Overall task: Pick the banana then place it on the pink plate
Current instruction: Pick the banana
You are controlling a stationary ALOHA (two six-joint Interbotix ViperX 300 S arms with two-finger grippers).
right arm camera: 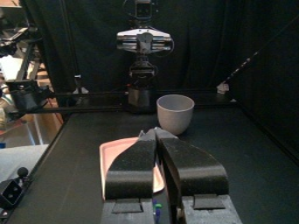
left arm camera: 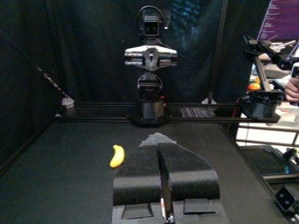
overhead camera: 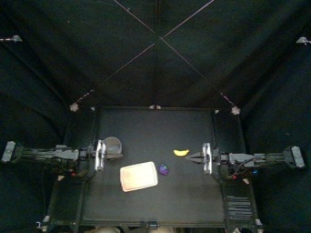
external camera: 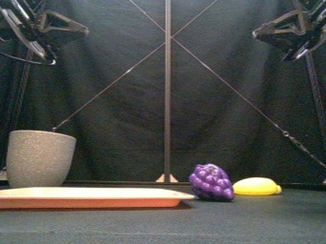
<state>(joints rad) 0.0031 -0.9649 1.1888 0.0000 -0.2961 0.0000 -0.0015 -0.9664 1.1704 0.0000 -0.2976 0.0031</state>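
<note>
Pink plate [external camera: 90, 196], left end out of view

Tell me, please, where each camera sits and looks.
Top: high above, looking down; left arm and right arm flank the table.
Front: table's front edge, looking level backward; arms overhead.
Left wrist: on left arm, facing banana and right arm; left end effector nearest.
Right wrist: on right arm, facing grey cup; right end effector nearest.
Shared: top and left wrist show the banana.

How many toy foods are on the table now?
2: a yellow banana right of the middle, and purple grapes close to the right edge of the pink tray. None seems hidden.
</note>
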